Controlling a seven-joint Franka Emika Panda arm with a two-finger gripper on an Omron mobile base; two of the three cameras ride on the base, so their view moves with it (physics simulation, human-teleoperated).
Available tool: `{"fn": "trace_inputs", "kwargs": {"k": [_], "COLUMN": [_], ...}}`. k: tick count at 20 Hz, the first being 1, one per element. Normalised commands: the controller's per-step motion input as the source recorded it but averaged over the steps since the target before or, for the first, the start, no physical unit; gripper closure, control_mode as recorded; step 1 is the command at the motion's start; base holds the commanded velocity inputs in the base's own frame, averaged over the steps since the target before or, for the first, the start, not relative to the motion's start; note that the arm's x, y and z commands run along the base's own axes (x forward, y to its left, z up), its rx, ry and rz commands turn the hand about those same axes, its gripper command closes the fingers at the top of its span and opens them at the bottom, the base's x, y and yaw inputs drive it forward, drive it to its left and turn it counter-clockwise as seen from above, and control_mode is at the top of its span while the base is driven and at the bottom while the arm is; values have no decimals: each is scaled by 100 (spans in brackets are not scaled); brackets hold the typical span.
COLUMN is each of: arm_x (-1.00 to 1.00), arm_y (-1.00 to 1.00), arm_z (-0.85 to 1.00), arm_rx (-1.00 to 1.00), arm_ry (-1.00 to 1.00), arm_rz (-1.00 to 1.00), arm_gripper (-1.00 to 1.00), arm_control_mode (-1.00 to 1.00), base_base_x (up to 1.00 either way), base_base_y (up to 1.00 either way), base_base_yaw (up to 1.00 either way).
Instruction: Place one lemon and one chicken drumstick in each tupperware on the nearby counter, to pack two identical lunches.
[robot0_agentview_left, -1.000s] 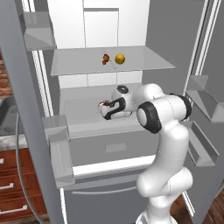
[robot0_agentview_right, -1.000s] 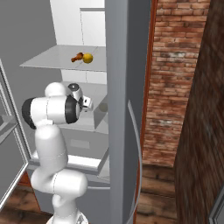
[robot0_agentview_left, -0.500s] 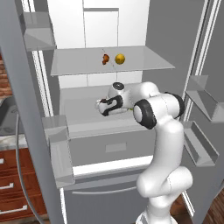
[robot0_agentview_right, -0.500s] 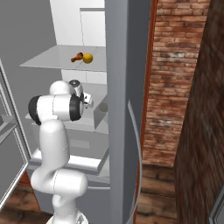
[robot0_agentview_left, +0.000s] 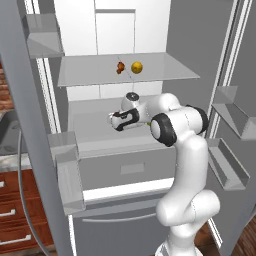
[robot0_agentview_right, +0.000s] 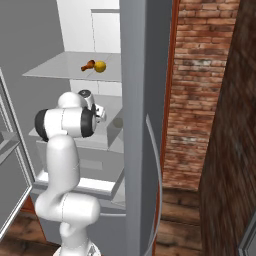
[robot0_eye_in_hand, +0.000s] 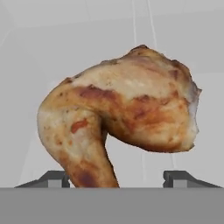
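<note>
Drumstick (robot0_eye_in_hand: 118, 118) sits on the fridge's lower shelf (robot0_agentview_left: 95, 131), well back from its front edge, right in front of the gripper (robot0_eye_in_hand: 117, 177). Both fingertips (robot0_eye_in_hand: 54, 178) stand spread on either side of the bone end, not visibly touching it, so no grip can be confirmed. Step in hand looks like picking a drumstick out of the fridge. Next move likely calls for closing on the bone, lifting clear of the shelf and backing out between the open doors without clipping them.

Upper shelf (robot0_agentview_left: 165, 75) carries a lemon (robot0_agentview_left: 136, 67) with a second drumstick (robot0_agentview_left: 120, 67) just beside it, near the middle. Wooden drawers (robot0_agentview_left: 12, 220) with bar handles show low at the left base view's edge; a brick wall (robot0_agentview_right: 195, 100) stands right of the fridge.
</note>
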Motion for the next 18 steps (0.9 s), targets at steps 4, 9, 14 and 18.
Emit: {"fn": "trace_inputs", "kwargs": {"k": [4,9,14,18], "arm_x": [-9,-3,0,0], "arm_y": [0,0,1,0], "arm_z": [-43,-21,-11,-1], "arm_rx": [0,0,0,0], "arm_ry": [0,0,0,2], "arm_rz": [-5,-1,0,0], "arm_gripper": [100,100,100,100], "arm_control_mode": [-100,-100,-100,-100], "base_base_x": [0,0,0,0], "base_base_y": [0,0,0,0], "base_base_yaw": [0,0,0,0]}}
